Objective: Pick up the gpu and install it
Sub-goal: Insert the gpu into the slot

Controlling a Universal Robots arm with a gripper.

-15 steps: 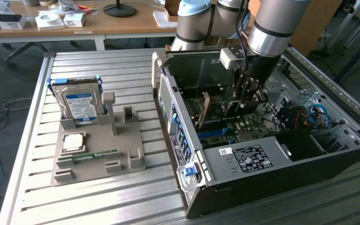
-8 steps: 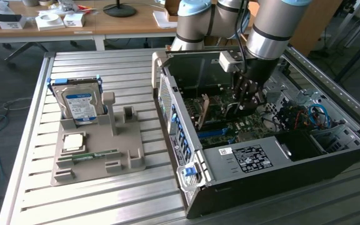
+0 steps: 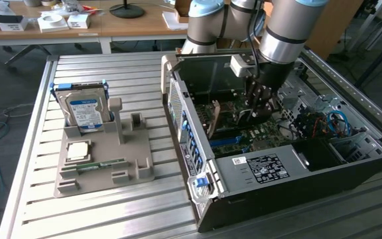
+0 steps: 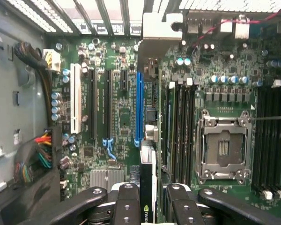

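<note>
While the card hangs over the board, the step calls for a slow, square descent: card edge parallel to the blue slot (image 4: 139,108), no side load. This is judgement only. The hard drive (image 3: 85,112) stands on its grey holder well apart from the gripper, toward the exterior view's left. The gripper (image 4: 149,196) is down inside the open case (image 3: 198,149), its fingers part-closed and clamped on the gpu (image 4: 147,168). The card sits edge-on between the fingers, reaches out beyond them, and lies just beside the blue slot. Seated or not: cannot tell.
</note>
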